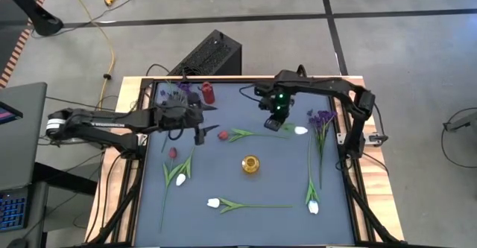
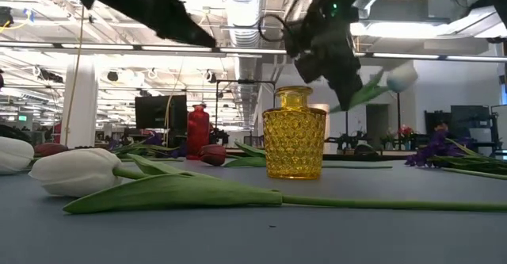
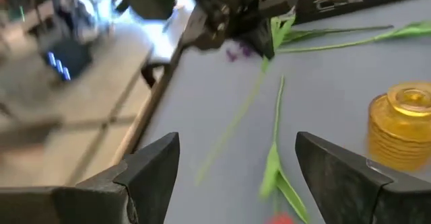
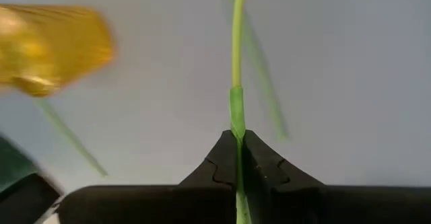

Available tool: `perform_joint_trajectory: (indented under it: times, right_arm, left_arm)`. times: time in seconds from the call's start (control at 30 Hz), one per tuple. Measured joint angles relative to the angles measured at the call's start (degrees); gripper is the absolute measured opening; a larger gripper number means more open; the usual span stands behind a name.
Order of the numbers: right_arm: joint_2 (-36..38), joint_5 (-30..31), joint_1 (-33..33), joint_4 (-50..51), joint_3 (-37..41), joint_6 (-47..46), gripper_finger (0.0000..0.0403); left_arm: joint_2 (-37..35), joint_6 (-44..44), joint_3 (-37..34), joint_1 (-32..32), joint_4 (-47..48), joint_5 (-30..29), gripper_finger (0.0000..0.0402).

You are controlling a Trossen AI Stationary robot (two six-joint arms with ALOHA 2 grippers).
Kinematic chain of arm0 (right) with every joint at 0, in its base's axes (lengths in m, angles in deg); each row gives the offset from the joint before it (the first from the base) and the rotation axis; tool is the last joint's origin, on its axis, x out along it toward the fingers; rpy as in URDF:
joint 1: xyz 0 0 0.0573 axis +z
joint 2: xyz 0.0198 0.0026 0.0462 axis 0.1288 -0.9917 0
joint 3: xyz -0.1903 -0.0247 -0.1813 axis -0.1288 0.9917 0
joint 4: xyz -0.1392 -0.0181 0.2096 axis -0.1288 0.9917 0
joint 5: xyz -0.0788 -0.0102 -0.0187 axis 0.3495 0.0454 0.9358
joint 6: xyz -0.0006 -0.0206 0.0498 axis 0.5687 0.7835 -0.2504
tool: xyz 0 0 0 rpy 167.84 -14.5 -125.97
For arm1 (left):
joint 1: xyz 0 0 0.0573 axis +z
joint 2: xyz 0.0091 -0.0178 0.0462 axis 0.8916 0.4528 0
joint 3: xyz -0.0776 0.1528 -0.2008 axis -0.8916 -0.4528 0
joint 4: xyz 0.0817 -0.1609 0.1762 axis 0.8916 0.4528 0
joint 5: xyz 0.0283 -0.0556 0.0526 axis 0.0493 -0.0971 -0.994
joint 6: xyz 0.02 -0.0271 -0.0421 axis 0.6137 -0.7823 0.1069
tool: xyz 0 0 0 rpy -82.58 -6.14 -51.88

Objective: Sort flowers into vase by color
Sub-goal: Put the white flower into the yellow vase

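My right gripper (image 1: pixel 274 124) hangs over the far middle of the table, shut on a white tulip whose head (image 1: pixel 300 130) sticks out to its right; in the low view the head (image 2: pixel 402 76) is well above the table. My left gripper (image 1: pixel 200 134) is open and empty, hovering left of a dark red tulip (image 1: pixel 223 135) that lies flat. A yellow glass vase (image 1: pixel 250 164) stands mid-table. More white tulips (image 1: pixel 180 179) (image 1: pixel 214 202) (image 1: pixel 313 207), a red tulip (image 1: pixel 173 153) and a purple sprig (image 1: pixel 322 118) lie on the mat. My right gripper (image 4: pixel 238 140) pinches the white tulip's thin green stem (image 4: pixel 236 109) between its two fingertips, which come down from above. In the low view the head and a leaf (image 2: pixel 360 96) stick out sideways from the gripper, lifted clear. The rest of the stem (image 3: pixel 232 120) slants down below the gripper.
A red vase (image 1: pixel 208 93) and a second purple sprig (image 1: pixel 185 88) are at the far left corner. The dark mat is framed by a black rail (image 1: pixel 350 181). A white tulip lies between the yellow vase and the near edge.
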Motion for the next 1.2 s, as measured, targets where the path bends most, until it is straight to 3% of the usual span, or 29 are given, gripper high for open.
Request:
perform_joint_trajectory:
  times: [0.2,0.53,0.7,1.0,1.2]
  right_arm:
    - [-0.01,-1.24,5.43,-0.28,-4.09,-4.23,0.0039]
    - [0.0,-1.34,9.73,-8.88,-8.52,-11.62,0.0039]
    - [0.0,-1.34,10.08,-11.18,-10.4,-12.73,0.0039]
    - [0.0,-1.24,10.48,-11.6,-10.7,-12.77,0.0039]
    - [0.0,-1.25,9.85,-11.63,-10.7,-13.17,0.0039]
  left_arm:
    - [7.78,8.0,0.49,-0.78,-10.97,0.52,0.0286]
    - [17.92,9.22,7.57,-0.75,-7.04,5.69,0.0286]
    - [21.48,12.2,9.47,-0.91,-3.62,2.77,0.0286]
    - [21.55,14.51,9.53,-2.34,-2.72,-2.12,0.0285]
    - [21.55,13.88,9.53,-2.55,0.2,-4.07,0.0255]
